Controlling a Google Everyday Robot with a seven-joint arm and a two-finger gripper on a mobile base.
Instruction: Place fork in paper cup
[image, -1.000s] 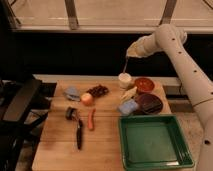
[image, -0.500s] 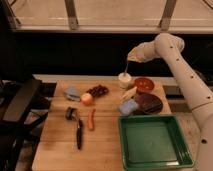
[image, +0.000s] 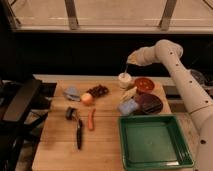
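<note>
Matt pale wooden table (image: 55, 145), glossy green plastic tray (image: 152, 142), matt paper cup (image: 124, 80).

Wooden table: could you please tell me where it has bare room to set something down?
The wooden table is bare at the front left, between the black-handled utensil and the green rectangular tray. The back right is crowded around the cream-white paper cup, below the shut claw.
</note>
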